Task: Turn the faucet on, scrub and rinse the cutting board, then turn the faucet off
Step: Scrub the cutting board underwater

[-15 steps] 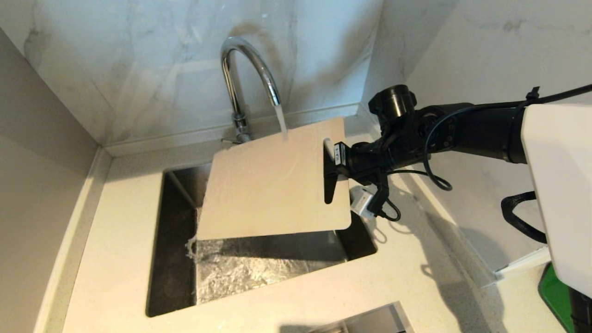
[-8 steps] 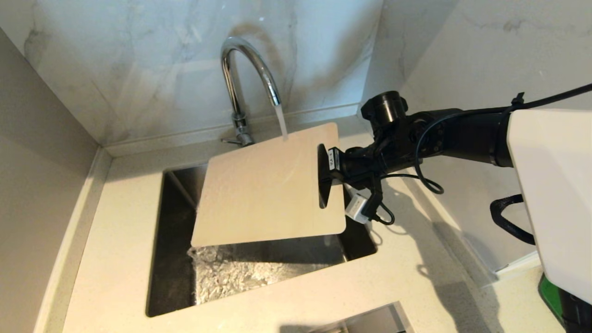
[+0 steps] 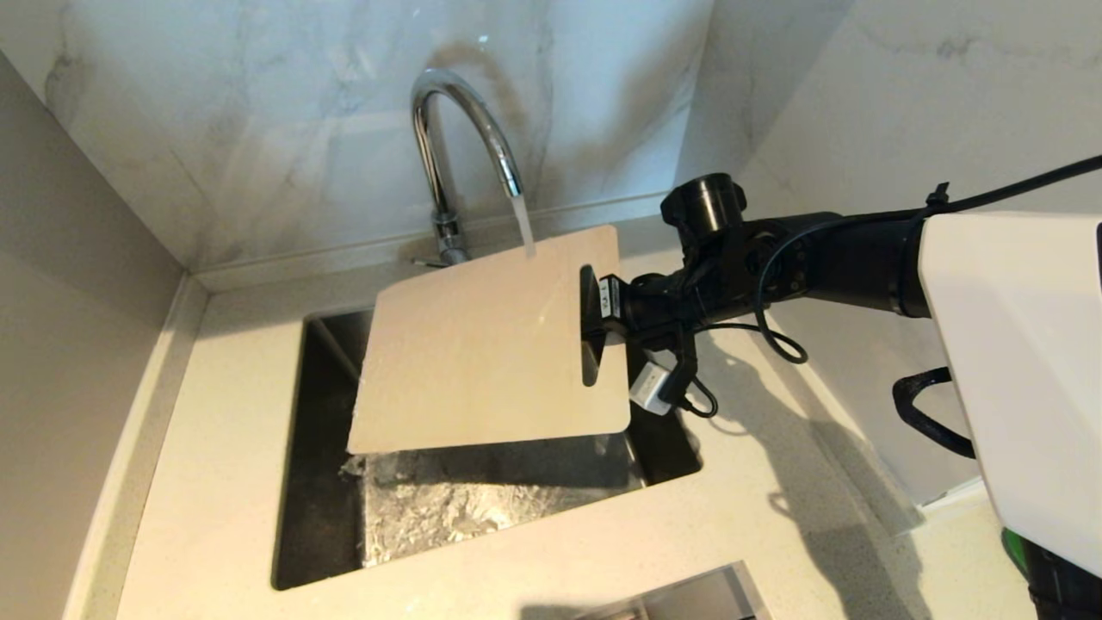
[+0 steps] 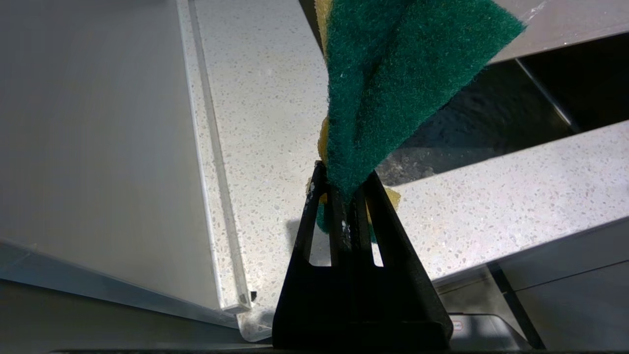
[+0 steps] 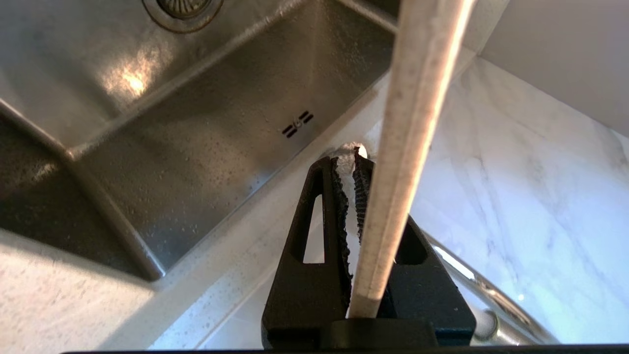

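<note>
One sink [image 3: 327,517] sits in the pale counter [image 3: 215,430], steel basin wet and rippling with water along the near-left bottom. Above it the cutting board [image 3: 482,344] hangs tilted, left end lower, pale beige, thin, rounded corners, handle slot at its right end. Water from the chrome faucet [image 3: 456,129] lands on its far edge. Right gripper [image 3: 594,323] is clamped on the board's right end at the slot, arm coming in from the right. Left gripper [image 4: 346,196], out of the head view, is squeezed tight on a green-and-yellow sponge [image 4: 388,83].
</note>
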Tool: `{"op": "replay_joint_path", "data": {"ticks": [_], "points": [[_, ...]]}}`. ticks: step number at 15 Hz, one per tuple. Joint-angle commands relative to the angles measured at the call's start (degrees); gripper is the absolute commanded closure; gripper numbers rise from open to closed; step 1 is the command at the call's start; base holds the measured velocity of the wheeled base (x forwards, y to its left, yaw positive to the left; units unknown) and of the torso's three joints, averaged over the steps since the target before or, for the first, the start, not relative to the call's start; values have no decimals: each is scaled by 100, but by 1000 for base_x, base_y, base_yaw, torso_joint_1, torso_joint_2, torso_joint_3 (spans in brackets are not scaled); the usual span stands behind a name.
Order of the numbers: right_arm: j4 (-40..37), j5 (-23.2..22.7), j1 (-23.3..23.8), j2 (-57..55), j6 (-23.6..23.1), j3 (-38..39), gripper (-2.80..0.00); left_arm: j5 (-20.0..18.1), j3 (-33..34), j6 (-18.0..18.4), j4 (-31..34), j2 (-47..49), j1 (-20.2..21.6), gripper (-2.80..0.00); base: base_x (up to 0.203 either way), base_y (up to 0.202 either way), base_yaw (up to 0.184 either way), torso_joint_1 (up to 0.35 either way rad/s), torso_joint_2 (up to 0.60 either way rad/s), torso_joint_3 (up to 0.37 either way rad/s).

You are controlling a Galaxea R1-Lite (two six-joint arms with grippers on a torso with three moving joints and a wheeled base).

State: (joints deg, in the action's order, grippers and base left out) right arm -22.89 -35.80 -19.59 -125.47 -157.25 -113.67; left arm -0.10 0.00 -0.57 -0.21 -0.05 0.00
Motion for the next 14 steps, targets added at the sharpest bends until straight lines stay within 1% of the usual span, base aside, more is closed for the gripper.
{"op": "replay_joint_path", "data": {"ticks": [1, 5, 8, 12, 14], "points": [[-13, -23, -10, -13, -89, 2, 0, 1, 9, -4, -5, 5, 0, 0, 0, 0, 0, 0, 0, 0], [-44, -23, -64, -31, -89, 80, 0, 1, 9, -4, -5, 5, 0, 0, 0, 0, 0, 0, 0, 0], [-51, -32, -106, 85, -89, 305, 0, 1, 9, -4, -5, 5, 0, 0, 0, 0, 0, 0, 0, 0], [-39, -55, -106, 589, -89, 1007, 0, 1, 9, 5, 2, 5, 0, 0, 0, 0, 0, 0, 0, 0], [-31, -222, -106, 721, -89, 1140, 0, 1, 9, -3, -4, 5, 0, 0, 0, 0, 0, 0, 0, 0]]}}
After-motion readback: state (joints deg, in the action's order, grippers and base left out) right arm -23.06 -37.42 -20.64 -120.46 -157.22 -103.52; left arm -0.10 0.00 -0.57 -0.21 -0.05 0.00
